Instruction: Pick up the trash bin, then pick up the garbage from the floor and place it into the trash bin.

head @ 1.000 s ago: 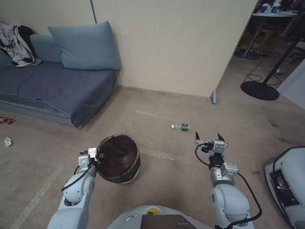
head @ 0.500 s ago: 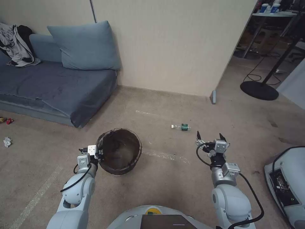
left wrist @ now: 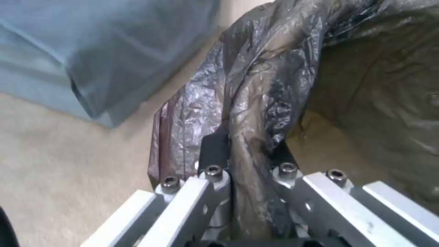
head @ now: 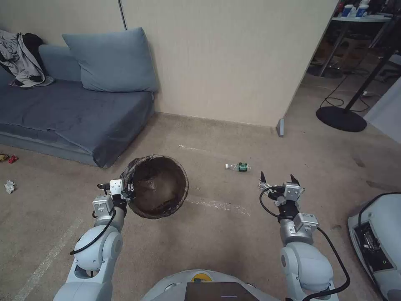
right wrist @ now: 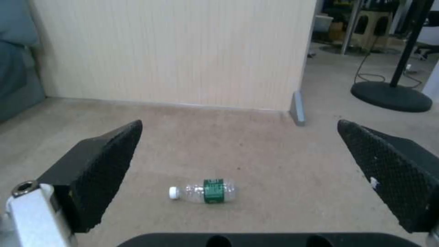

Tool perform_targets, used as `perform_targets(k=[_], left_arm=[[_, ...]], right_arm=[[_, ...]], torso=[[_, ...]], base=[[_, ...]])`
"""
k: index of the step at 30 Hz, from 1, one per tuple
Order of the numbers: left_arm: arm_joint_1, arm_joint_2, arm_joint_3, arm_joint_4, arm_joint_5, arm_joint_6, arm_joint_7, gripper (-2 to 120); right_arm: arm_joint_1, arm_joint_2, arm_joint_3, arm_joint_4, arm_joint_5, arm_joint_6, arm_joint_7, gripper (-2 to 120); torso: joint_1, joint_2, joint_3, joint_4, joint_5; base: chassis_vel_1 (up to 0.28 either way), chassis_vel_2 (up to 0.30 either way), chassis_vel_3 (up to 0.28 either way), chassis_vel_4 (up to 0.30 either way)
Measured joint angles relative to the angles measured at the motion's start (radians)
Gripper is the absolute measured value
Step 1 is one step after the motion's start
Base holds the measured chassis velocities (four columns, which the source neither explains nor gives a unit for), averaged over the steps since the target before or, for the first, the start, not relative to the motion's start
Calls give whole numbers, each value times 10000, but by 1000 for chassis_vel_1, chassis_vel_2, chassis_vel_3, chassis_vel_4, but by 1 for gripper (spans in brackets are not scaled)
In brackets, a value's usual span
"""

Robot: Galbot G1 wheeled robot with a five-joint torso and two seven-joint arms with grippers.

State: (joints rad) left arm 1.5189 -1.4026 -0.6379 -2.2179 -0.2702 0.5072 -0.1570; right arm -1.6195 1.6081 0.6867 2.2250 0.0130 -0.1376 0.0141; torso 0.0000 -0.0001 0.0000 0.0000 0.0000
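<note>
The trash bin (head: 156, 187), lined with a crinkly dark bag, hangs tilted off the floor (head: 217, 234), its opening turned toward me. My left gripper (head: 127, 192) is shut on its near-left rim. In the left wrist view the fingers (left wrist: 214, 151) pinch the bag-covered rim of the bin (left wrist: 274, 85). My right gripper (head: 277, 180) is open and holds nothing, a short way short of the garbage: a clear bottle with a green label (head: 238, 167) lying on its side. In the right wrist view the bottle (right wrist: 203, 192) lies ahead between the open gripper's (right wrist: 238, 125) fingers. A white tissue (head: 9, 186) and small wrappers (head: 8, 158) lie far left.
A blue sofa (head: 71, 113) with a pillow (head: 110, 60) and a clothes heap (head: 21, 58) stands at the back left. A wall corner (head: 280, 125) juts out behind the bottle. A black round stand base (head: 340, 118) and a white machine (head: 378, 242) are on the right.
The left arm has raised the trash bin off the carpet and carried it slightly forward, tilting its opening toward me. The right gripper has stayed open, almost in place.
</note>
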Motion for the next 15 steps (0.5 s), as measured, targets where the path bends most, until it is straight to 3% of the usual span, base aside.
perform_targets(k=[3,15], left_arm=[[33,-1,-11,25,474,-208,496,5],[51,-30,18,89,675,-297,722,5]], right_arm=[[-12,0,9,31,19,7,5,100],[-20,0,44,86,119,15,70,100]], torso=[[0,0,0,0,0],[0,0,0,0,-1]], base=[[0,0,0,0],[-4,-3,-3,-4]])
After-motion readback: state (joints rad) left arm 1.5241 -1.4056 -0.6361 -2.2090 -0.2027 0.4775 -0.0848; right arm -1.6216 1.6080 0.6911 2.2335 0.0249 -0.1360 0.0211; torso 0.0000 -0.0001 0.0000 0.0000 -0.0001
